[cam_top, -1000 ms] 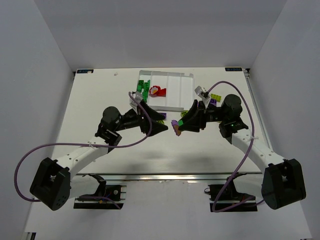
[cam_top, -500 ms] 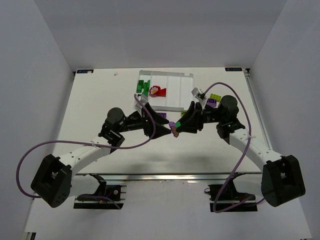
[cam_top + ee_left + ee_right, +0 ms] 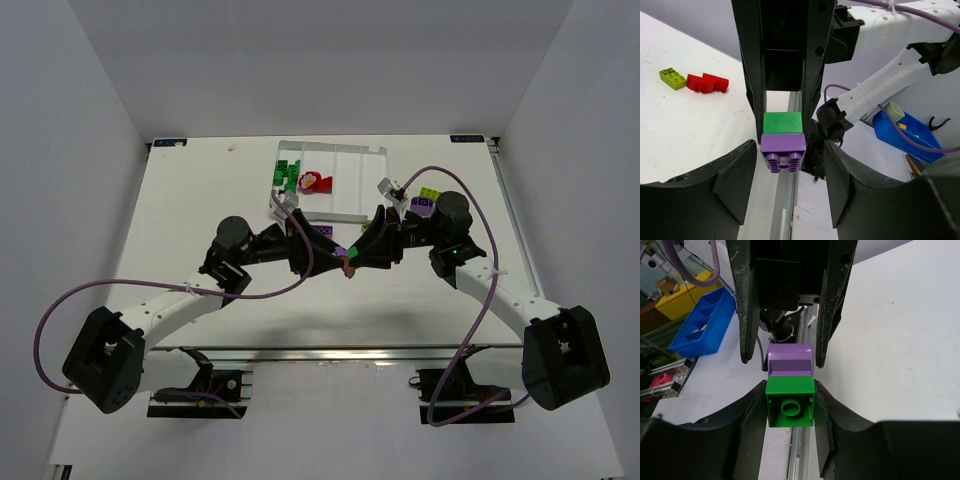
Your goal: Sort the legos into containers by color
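My right gripper (image 3: pixel 354 254) (image 3: pixel 790 392) is shut on a green brick (image 3: pixel 790 407) that has a purple brick (image 3: pixel 790 359) stuck to its far end, and holds the pair above the table in front of the white tray (image 3: pixel 360 190). My left gripper (image 3: pixel 334 254) (image 3: pixel 789 150) faces it, open. Its fingers (image 3: pixel 735 175) flank the purple brick (image 3: pixel 783 146) with a gap on each side. In the tray, green bricks (image 3: pixel 287 172) lie in the left compartment and a red one (image 3: pixel 318 183) in the one beside it.
A yellow-green brick (image 3: pixel 431 194) and a purple one (image 3: pixel 424 204) lie on the table right of the tray, close to the right arm. The left wrist view shows a yellow-green brick (image 3: pixel 672 78) and a red brick (image 3: pixel 707 83) on the table.
Both grippers have moved toward each other. The left gripper's open fingers now sit on either side of the purple brick held out by the right gripper.
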`<state>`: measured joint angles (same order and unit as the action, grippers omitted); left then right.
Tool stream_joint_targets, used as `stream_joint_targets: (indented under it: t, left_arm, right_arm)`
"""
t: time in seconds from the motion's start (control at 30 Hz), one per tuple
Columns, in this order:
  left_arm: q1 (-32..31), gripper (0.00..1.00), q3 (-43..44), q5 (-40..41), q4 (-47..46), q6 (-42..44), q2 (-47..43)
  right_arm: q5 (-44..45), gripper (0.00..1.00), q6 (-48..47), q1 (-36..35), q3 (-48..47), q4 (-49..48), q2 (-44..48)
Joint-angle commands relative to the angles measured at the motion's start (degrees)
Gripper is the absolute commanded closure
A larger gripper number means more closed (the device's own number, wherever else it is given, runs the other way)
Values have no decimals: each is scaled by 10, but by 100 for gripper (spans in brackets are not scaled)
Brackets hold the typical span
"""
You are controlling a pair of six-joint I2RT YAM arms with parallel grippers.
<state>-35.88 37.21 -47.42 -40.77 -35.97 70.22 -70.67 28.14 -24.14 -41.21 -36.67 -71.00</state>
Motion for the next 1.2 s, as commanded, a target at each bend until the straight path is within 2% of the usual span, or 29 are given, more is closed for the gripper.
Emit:
stream_joint_targets:
  t: [0.0,0.1,0.27,0.33,0.43,0.47,0.57,0.97,1.17]
  left_arm:
    - [-4,35,5,-7,-4,7,5]
    - [-6,36,6,-6,-2,9,9]
    - [-8,44,8,-7,3,13,12]
    - [-8,51,9,-10,3,14,12]
    - [-9,66,11,-15,2,14,14]
    - [-9,79,12,-16,1,14,14]
    - [-9,100,15,-19,18,30,12]
    - [-9,100,53,-30,159,131,25]
    - [-8,100,57,-22,182,151,19]
  right_arm:
    - [0,100,-3,-5,2,-30,0]
    - [0,100,-5,-8,1,-29,-1]
    - [0,100,-8,-12,1,-26,-1]
    - [0,100,-10,-13,1,-22,-1]
    - [1,100,-18,-13,-1,-13,-2]
    - [2,100,-22,-13,-2,-10,-2]
    - [3,100,-31,-13,-3,2,0]
    - [-9,100,-51,24,-13,27,4]
    - [-12,100,-63,42,-19,38,10]
